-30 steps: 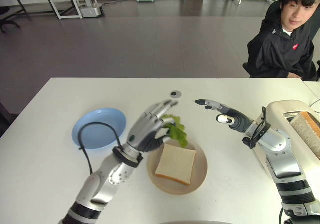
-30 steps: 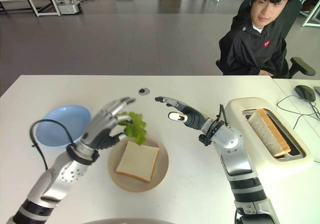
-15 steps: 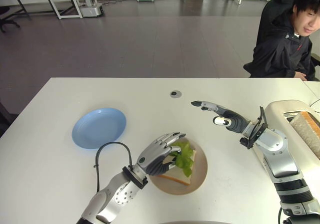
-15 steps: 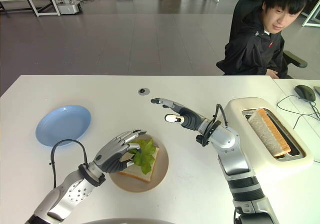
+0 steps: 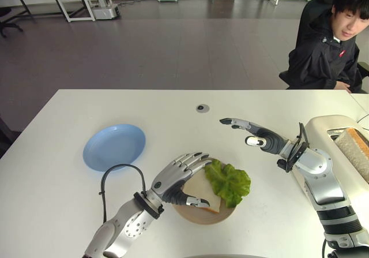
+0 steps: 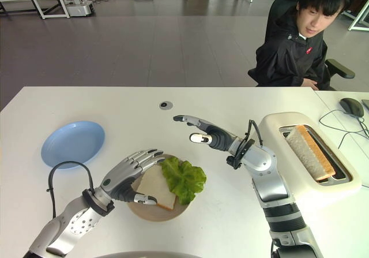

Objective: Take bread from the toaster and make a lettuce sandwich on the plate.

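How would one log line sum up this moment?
left hand: open over bread | lettuce: on bread, on plate | right hand: open | toaster: slice inside

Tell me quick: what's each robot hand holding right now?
Left robot hand: open, holding nothing; lettuce lies free beside it.
Right robot hand: open, holding nothing.

My left hand (image 5: 176, 180) and right hand (image 5: 256, 138): glossy metal, dark plastic; table (image 5: 52, 200) matt, smooth; lettuce (image 5: 229, 182) crinkled; blue plate (image 5: 115, 146) smooth
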Robot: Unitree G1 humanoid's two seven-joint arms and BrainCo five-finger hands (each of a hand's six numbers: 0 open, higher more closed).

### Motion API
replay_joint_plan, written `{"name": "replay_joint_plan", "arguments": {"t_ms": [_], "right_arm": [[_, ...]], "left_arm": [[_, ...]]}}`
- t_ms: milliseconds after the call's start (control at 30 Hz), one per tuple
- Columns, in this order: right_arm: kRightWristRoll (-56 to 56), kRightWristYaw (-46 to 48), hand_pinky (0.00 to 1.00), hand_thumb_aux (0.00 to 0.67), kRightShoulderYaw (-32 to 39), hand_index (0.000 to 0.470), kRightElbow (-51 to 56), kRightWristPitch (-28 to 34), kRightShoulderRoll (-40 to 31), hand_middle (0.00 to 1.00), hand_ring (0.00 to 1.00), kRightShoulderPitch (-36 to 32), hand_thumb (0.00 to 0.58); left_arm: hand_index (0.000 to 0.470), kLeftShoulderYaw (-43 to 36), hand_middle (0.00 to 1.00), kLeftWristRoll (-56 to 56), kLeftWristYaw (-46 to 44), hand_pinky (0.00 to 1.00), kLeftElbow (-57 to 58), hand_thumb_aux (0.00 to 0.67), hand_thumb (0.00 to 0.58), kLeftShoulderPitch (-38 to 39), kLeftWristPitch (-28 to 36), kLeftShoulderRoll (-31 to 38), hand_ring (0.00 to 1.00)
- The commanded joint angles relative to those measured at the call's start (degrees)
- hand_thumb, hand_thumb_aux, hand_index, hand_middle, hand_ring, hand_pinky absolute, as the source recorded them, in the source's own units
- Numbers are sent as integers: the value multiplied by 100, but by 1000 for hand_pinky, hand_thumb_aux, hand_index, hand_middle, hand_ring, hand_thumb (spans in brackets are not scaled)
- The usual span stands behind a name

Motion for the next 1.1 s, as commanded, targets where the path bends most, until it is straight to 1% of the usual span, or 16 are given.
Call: {"name": "replay_joint_plan", "arguments": {"t_ms": [33,100,167,200,267,300,333,467,500,533,733,867,933,967,1033,1100], "right_arm": [[-7,85,0,0,27,0,-22,-31,-67,0,0,-15,0],[-2,92,0,0,8,0,-24,-42,-77,0,0,-4,0],[3,91,0,0,-4,0,-27,-46,-78,0,0,9,0],[3,89,0,0,-3,0,-24,-49,-75,0,0,13,0],[4,87,0,0,5,0,-12,-56,-67,0,0,20,0],[6,88,0,0,10,0,-3,-61,-62,0,0,22,0],[3,75,0,0,3,0,-41,-49,-64,0,0,54,0],[27,82,0,0,-7,0,-127,-10,-69,0,0,81,0],[28,80,0,0,-12,0,-133,-4,-69,0,0,79,0],[25,77,0,0,-10,0,-138,3,-65,0,0,78,0],[5,73,0,0,38,0,-129,8,-31,0,0,82,0],[-5,84,0,0,75,0,-126,2,-20,0,0,100,0],[-12,84,0,0,94,0,-144,17,-13,0,0,108,0],[-12,84,0,0,101,0,-152,25,-10,0,0,109,0],[0,96,0,0,113,0,-168,34,-15,0,0,116,0],[11,102,0,0,126,0,-173,37,-26,0,0,117,0]], "left_arm": [[63,192,0,-17,-126,0,-131,89,144,124,-18,149,0],[79,226,0,-8,-169,0,-163,113,179,123,-27,154,0],[88,126,0,171,-197,0,-184,126,198,103,-12,92,0],[129,-8,0,395,-200,0,-165,184,275,64,13,32,0],[157,-287,0,806,-167,0,-92,223,322,-53,59,-136,0],[201,-433,0,1006,-130,0,-28,286,390,-136,83,-247,0],[236,-577,0,1199,-97,0,45,336,436,-217,85,-318,0],[256,-835,0,1744,54,0,228,365,460,-302,128,-339,0],[275,-867,0,1821,78,0,238,391,480,-312,136,-322,0],[278,-901,0,1876,97,0,243,397,484,-313,139,-318,0],[267,-1136,0,1992,169,0,314,381,472,-389,161,-456,0],[276,-1220,0,2039,234,0,405,394,482,-467,207,-485,0],[254,-1208,0,2014,279,0,426,363,458,-483,218,-481,0],[256,-1210,0,1999,294,0,445,365,460,-496,226,-480,0],[293,-1224,0,1985,316,0,516,418,498,-534,248,-481,0],[363,-1237,0,1984,331,0,567,518,550,-560,268,-480,0]]}}
